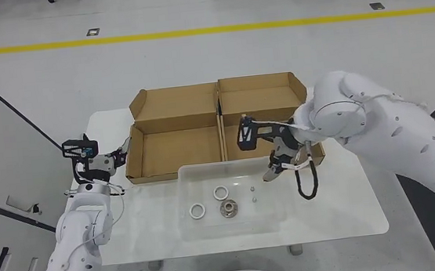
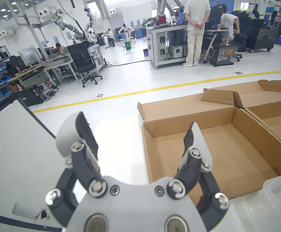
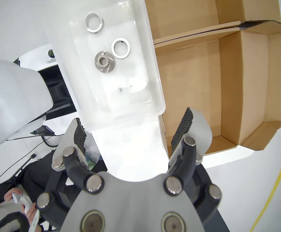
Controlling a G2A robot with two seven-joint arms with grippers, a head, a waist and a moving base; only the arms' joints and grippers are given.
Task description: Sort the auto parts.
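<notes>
Top view | rings (image 1: 220, 192), impeller (image 1: 228, 208) in clear tray (image 1: 198, 178) | both jaws apart

brown cardboard boxes (image 1: 173, 152), silver metal rings (image 1: 220, 192) (impeller (image 1: 228, 207) same silver), clear tray (image 1: 206, 176), white table (image 1: 342, 202)

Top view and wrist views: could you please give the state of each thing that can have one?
left gripper: open, empty.
right gripper: open, empty.
left box: lid open, empty.
right box: lid open, nothing visible inside.
clear tray: uncovered, holding loose metal parts.
rings: flat in the tray.
hub part: flat in the tray.
</notes>
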